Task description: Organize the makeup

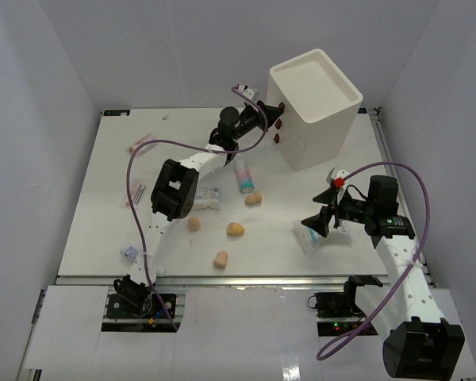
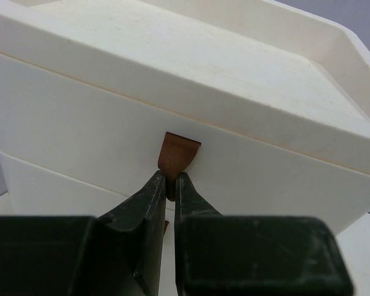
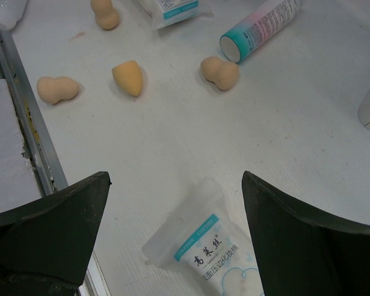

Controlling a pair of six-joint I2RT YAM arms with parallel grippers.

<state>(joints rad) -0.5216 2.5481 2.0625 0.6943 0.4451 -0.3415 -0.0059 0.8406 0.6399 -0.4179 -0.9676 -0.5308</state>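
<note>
My left gripper point(image 1: 268, 110) point(image 2: 171, 182) is shut on the top brown knob point(image 2: 180, 151) of the white three-drawer box point(image 1: 316, 111) point(image 2: 246, 74). My right gripper point(image 1: 314, 225) point(image 3: 176, 176) is open and hovers above a white packet with teal print point(image 1: 324, 237) point(image 3: 206, 253), with nothing between its fingers. Tan egg-shaped sponges lie mid-table point(image 1: 236, 228) point(image 3: 128, 77), with others nearby point(image 1: 254, 198) point(image 1: 194, 224) point(image 1: 220, 259). The white bottle with teal cap point(image 1: 243, 178) point(image 3: 259, 31) lies on its side. A second packet point(image 1: 207, 196) lies under the left arm.
Pinkish sachets point(image 1: 141, 143) lie at the far left, a small tube point(image 1: 139, 193) below them, and a small item point(image 1: 129, 252) near the front left edge. A metal rail point(image 3: 31, 123) runs along the table's near edge. The box stands at the back right.
</note>
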